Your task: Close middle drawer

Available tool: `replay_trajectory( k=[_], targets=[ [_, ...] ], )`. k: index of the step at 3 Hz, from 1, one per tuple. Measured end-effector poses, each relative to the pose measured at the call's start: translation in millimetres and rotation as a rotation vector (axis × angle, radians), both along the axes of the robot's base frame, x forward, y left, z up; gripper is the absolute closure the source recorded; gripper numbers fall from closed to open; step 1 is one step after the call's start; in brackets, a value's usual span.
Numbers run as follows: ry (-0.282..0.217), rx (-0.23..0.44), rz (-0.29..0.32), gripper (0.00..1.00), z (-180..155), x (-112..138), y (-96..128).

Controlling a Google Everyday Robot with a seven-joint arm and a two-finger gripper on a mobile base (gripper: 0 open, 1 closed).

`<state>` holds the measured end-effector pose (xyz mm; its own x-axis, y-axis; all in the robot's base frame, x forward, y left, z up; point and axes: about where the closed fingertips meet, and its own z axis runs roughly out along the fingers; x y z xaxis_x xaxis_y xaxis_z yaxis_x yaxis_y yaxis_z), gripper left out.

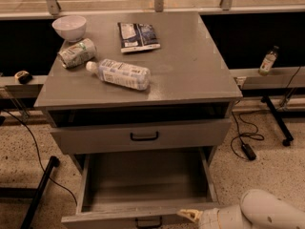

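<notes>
Our gripper [189, 215] sits at the bottom edge of the view, against the right end of the middle drawer [114, 217] front, and we cannot tell whether it is open or closed. That drawer is pulled far out, its box stretching up and left of the gripper. Farther above, the upper drawer [143, 136] stands slightly out, and a bottle [119, 74] lies on the cabinet top.

No wording on the bottle [119, 74], can [76, 53] or packet [138, 36] can be read.
</notes>
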<state>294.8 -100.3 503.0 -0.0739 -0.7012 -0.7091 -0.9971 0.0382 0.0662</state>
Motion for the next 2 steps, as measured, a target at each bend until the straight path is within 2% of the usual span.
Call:
replay_trajectory(
  k=[1,2],
  targets=[
    [0.0,0.075,-0.046,0.41,-23,5,0],
    [0.016,0.119,-0.084,0.72,-39,8,0]
  ],
)
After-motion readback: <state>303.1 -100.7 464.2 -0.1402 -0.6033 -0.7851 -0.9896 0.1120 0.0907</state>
